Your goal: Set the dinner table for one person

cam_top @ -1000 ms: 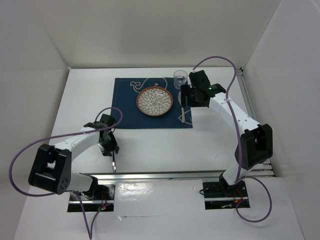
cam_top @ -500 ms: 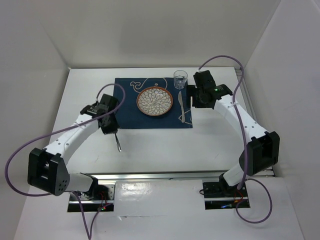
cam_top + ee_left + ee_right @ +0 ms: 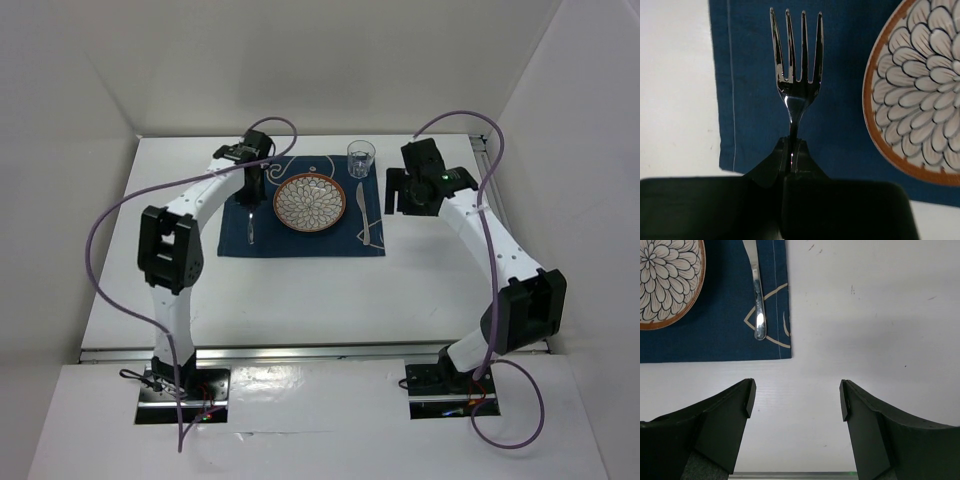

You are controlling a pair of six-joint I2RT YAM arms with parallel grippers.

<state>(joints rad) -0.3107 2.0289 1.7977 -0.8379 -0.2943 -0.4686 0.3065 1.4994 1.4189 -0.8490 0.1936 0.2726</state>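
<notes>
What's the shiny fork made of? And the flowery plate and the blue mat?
The fork looks like polished metal: silvery, with mirror-like glints. The plate seems glazed ceramic, from its smooth painted petals and orange rim, though it could be plastic. The blue mat looks like cloth: matte, with a stitched line near its edge.
</notes>
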